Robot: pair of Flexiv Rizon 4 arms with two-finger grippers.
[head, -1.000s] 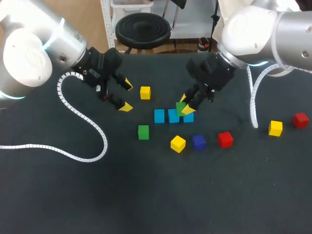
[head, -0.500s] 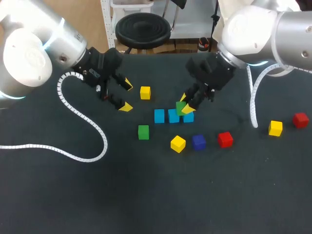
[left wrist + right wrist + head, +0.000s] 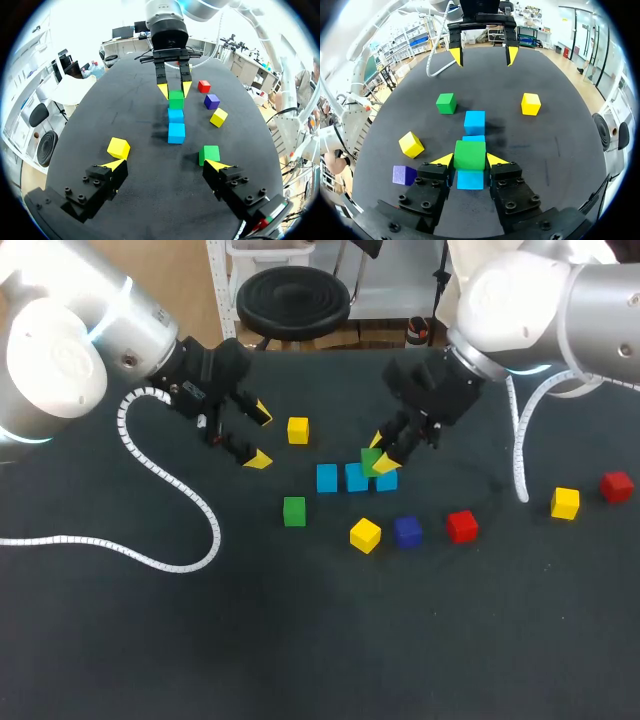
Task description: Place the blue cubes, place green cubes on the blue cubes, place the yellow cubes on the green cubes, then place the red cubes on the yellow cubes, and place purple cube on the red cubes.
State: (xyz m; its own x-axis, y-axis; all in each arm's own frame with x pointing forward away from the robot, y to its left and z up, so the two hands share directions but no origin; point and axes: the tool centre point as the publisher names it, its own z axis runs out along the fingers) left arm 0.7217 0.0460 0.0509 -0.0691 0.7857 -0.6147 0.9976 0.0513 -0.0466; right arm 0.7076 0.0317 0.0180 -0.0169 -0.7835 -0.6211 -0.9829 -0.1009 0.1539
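- The right gripper is clamped on a green cube, with one yellow tip on each side of it.
- Three blue cubes lie in a row, side by side, in the middle of the table.
- The green cube is over the gap between the middle blue cube and the end one nearest the right arm. I cannot tell if they touch.
- The left gripper has its tips wide apart and nothing between them. It hangs over the table, well apart from the row.
- A second green cube sits alone on the table, near the other end of the row.
- In the left wrist view it is just ahead of one tip of the left gripper.
- A back yellow cube sits near the left gripper, just ahead of its other tip.
- A front yellow cube, a purple cube and a red cube lie in a loose line in front of the blue row.
- The front yellow cube and the purple cube are close together, and the red cube is a bit apart.
- A side yellow cube and a far red cube sit near each other at the right side of the table.
- A white cable curls over the left side of the table.
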